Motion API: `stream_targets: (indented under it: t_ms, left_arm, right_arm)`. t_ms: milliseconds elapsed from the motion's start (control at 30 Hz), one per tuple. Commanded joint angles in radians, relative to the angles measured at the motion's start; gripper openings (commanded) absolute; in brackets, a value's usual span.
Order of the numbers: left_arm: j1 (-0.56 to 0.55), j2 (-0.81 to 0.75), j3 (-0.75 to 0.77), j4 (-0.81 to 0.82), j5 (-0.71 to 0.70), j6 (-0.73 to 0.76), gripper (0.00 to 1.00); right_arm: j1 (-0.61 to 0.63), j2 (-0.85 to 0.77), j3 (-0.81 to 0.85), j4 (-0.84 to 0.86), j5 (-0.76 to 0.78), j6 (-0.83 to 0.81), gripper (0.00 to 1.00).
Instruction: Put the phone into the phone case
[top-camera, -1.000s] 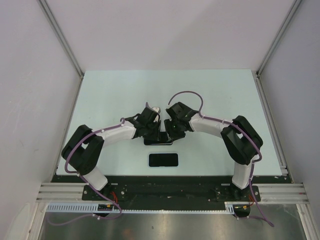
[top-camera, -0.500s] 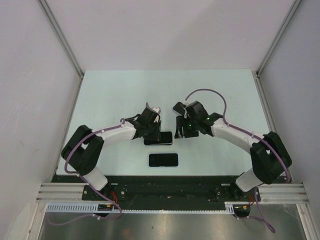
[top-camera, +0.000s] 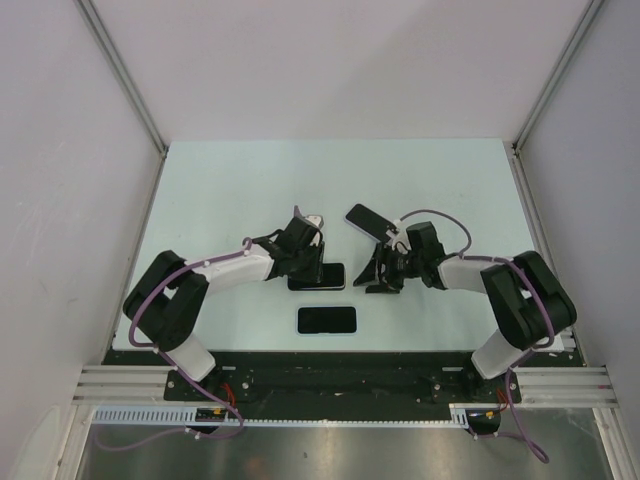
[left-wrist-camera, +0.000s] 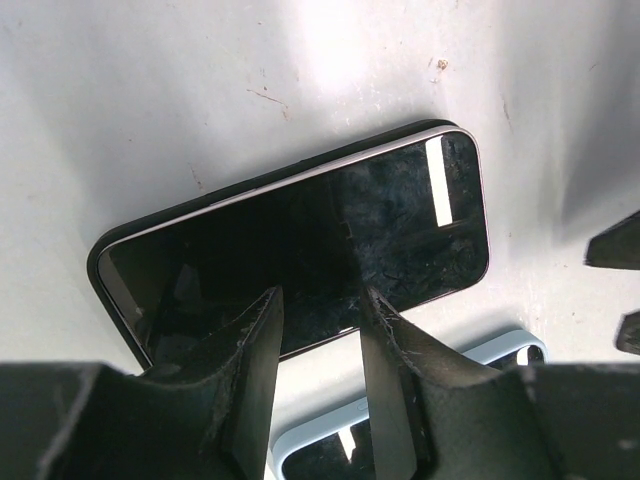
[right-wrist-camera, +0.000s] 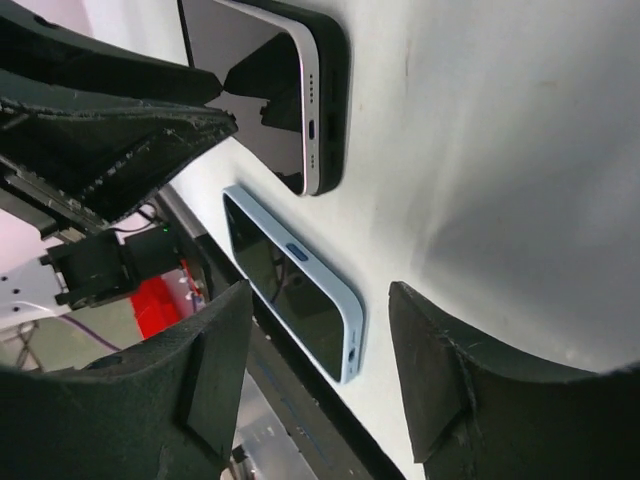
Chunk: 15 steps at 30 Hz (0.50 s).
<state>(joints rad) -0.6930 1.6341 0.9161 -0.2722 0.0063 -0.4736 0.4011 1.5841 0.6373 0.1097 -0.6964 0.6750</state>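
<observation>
Lying flat, screen up; phone (top-camera: 328, 277) long axis runs left-right.

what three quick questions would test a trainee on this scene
1. True or false: the right pincer grips the far phone.
2. Which is directly over the middle phone? A: left pincer. B: right pincer.
3. Fill in: the near phone has a light ___ rim.
Key: 1 false; 2 A; 3 blue.
</observation>
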Motion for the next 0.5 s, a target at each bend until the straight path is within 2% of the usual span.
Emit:
stream_targets:
  t_ms: [0, 167, 467]
  left_arm:
    - [-0.014, 0.006, -0.033, -0.048, -0.003, -0.022, 0.42]
    - [-0.017, 0.006, -0.033, -0.047, -0.005, -0.022, 0.43]
    - [-0.017, 0.007, -0.031, -0.047, -0.003, -0.014, 0.43]
  right_arm:
    - [-0.001, 0.095, 0.005, 0.238, -0.112, 0.092, 0.59]
    - [0.018, 0.200, 0.042, 0.239, -0.101, 0.084, 0.48]
    - [0.061, 0.303, 0.127, 0.222, -0.083, 0.078, 0.38]
